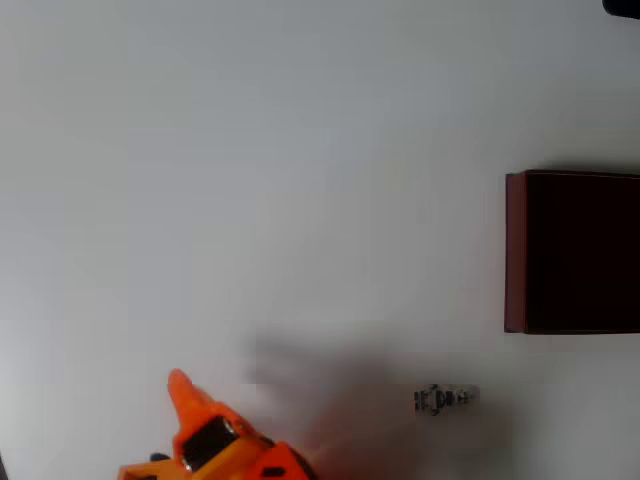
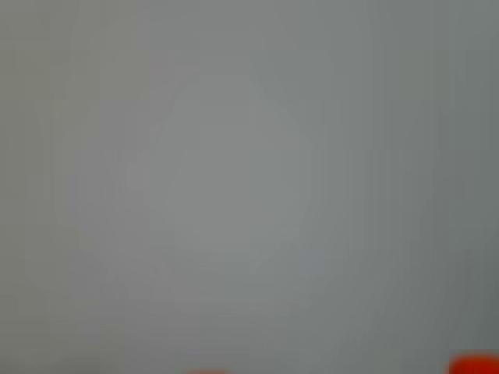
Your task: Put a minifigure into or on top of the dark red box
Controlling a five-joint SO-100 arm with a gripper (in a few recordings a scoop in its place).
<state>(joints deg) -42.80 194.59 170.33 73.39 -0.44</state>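
In the overhead view the minifigure point(image 1: 446, 398), tiny and whitish-grey with dark marks, lies flat on the white table near the front edge. The dark red box point(image 1: 515, 250) stands at the right edge, its almost black interior open upward, a little beyond the figure. My orange gripper point(image 1: 180, 388) comes in at the bottom left, far left of the figure, with one pointed tip showing. How its jaws stand is unclear. The wrist view is a blur of grey table with an orange finger point(image 2: 474, 365) at the bottom right corner.
A soft shadow spreads over the white table point(image 1: 300, 150) between the gripper and the figure. A small dark object point(image 1: 625, 6) sits at the top right corner.
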